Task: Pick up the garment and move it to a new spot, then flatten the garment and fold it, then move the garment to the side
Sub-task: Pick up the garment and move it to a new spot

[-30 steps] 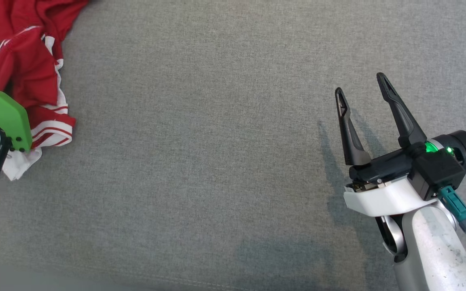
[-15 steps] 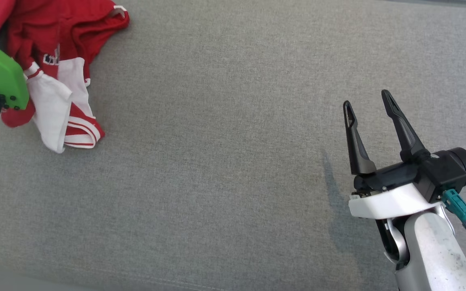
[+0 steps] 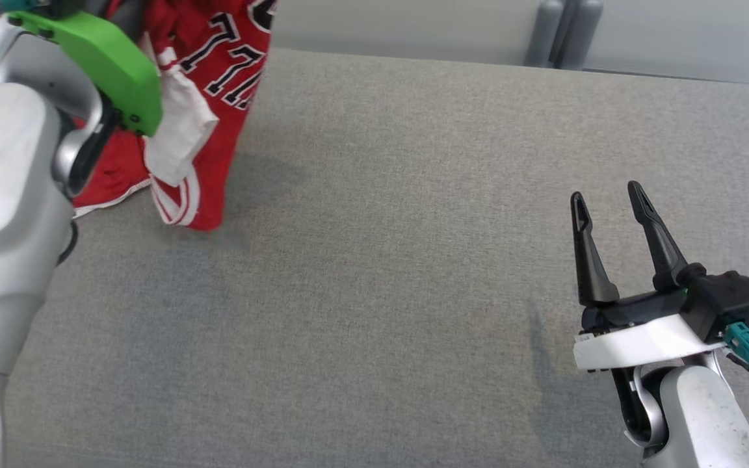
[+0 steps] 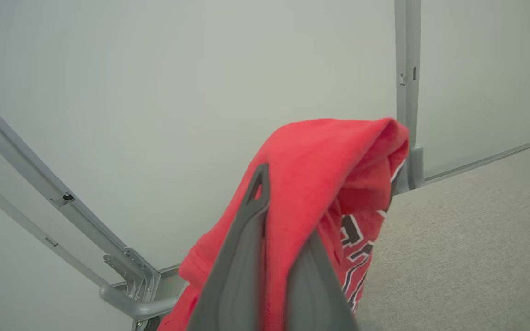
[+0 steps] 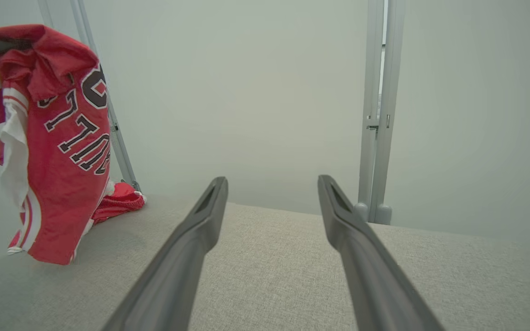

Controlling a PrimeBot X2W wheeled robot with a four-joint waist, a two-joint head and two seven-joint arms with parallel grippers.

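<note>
Hanging below the left gripper, whose fingers are clamping its bunched top, a red numbered jersey is trailing onto the grey padded surface; the right gripper, well apart, is holding its jaws spread.

Bare grey surface right of garment

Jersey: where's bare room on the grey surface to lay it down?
Bare across the whole middle of the grey surface, from the hanging jersey on the left to the open right claw. Crowded at the far left, where the jersey's tail lies by the left arm.
</note>
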